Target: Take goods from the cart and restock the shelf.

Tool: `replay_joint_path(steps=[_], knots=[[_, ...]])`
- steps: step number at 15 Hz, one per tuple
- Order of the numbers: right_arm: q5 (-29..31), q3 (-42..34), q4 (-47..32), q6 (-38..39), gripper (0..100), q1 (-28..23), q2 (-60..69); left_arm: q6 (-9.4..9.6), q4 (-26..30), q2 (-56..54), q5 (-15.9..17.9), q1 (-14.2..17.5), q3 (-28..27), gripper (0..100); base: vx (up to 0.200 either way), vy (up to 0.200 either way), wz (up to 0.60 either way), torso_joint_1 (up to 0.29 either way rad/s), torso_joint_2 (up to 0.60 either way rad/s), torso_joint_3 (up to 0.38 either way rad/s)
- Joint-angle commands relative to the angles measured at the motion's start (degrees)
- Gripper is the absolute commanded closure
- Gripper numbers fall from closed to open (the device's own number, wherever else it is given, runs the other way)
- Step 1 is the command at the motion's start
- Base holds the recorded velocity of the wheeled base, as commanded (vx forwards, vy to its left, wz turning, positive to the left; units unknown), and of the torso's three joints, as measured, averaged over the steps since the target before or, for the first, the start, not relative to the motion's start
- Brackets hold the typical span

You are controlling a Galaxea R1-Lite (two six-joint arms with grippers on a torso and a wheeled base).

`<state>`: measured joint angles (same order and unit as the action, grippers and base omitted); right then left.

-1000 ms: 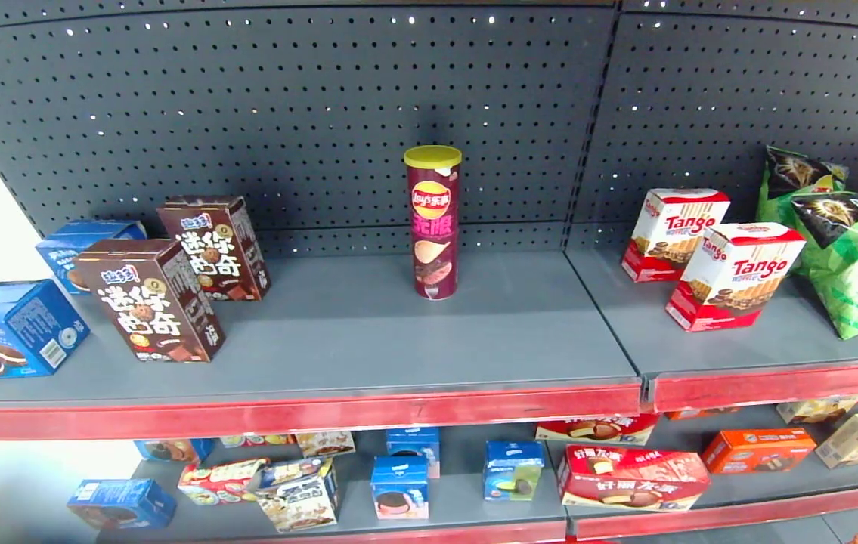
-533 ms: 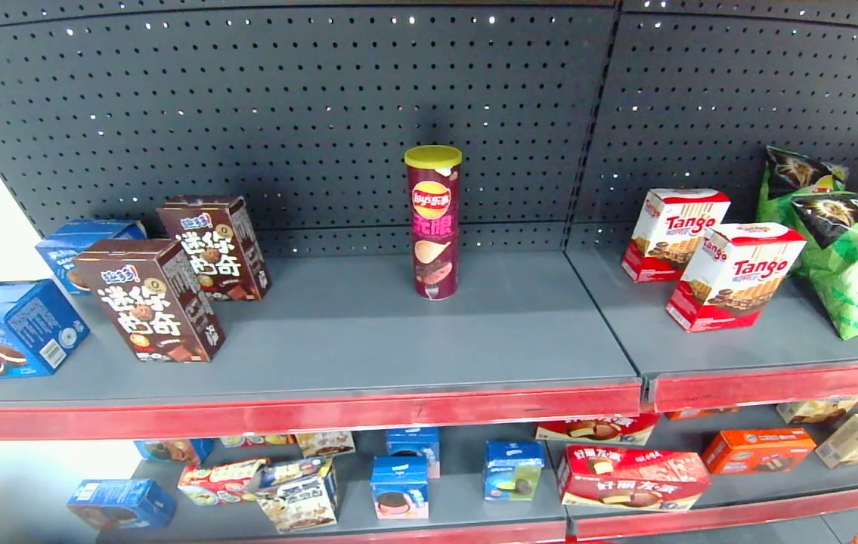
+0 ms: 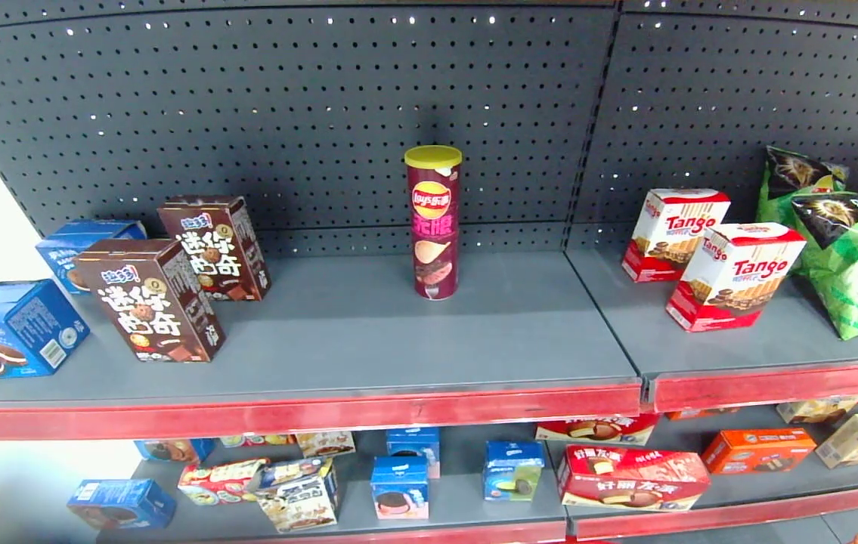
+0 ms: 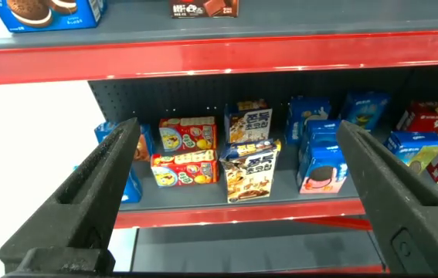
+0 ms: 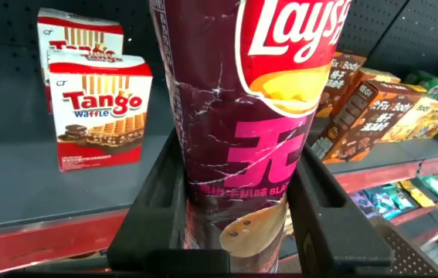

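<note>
1. The left end effector [image 4: 238,135] has its two fingers wide apart and holds nothing. It faces the low shelf [image 4: 195,218], where small boxes [image 4: 251,166] stand in a row.
2. On the top shelf [image 3: 368,332], at the far left, sit two blue boxes [image 3: 9,329], one behind the other.
3. Just beside them stand two brown boxes [image 3: 153,298]. The front one is close to the shelf edge.
4. In the middle stands a can [image 3: 433,223] with a yellow lid. It is upright, near the back wall, and well apart from the boxes on both sides.
5. To the right sit two red boxes [image 3: 735,276], close together, one in front of the other.
6. At the far right, green bags [image 3: 852,257] lean by the back wall, just beside the red boxes.
7. The right end effector [image 5: 238,174] is clamped on a second can [image 5: 242,100], with one finger on each side. This can is upright and is not on the shelf. The red boxes are near it, farther back.
</note>
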<state>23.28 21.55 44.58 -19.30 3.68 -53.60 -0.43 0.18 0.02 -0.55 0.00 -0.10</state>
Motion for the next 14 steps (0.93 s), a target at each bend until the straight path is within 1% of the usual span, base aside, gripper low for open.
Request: replay_joint_path(steps=[1, 2, 10, 14], knots=[[0.0, -0.3, 0.0, -0.5, 100, 0.2, -0.1, -0.01, 0.0, 0.0, -0.1, 0.0, 0.0, 0, 0.0, 0.0, 0.6, 0.002, 0.0, 0.007], [0.0, -0.2, 0.0, -0.5, 100, 0.3, 0.0, -0.01, 0.0, 0.0, 0.0, 0.1, 0.0, 0, 0.0, 0.0, 0.6, 0.002, 0.0, 0.002], [0.0, 0.4, 0.1, -0.4, 100, 0.4, -0.3, 0.08, 0.0, 0.0, -0.1, 0.1, 0.0, 0, 0.0, 0.0, 0.0, 0.0, 0.0, 0.0], [0.0, 0.3, 0.1, -0.4, 100, 0.4, 0.3, -0.19, 0.0, 0.0, -0.1, 0.0, 0.0, 0, 0.0, 0.0, 0.0, 0.0, 0.0, 0.0]])
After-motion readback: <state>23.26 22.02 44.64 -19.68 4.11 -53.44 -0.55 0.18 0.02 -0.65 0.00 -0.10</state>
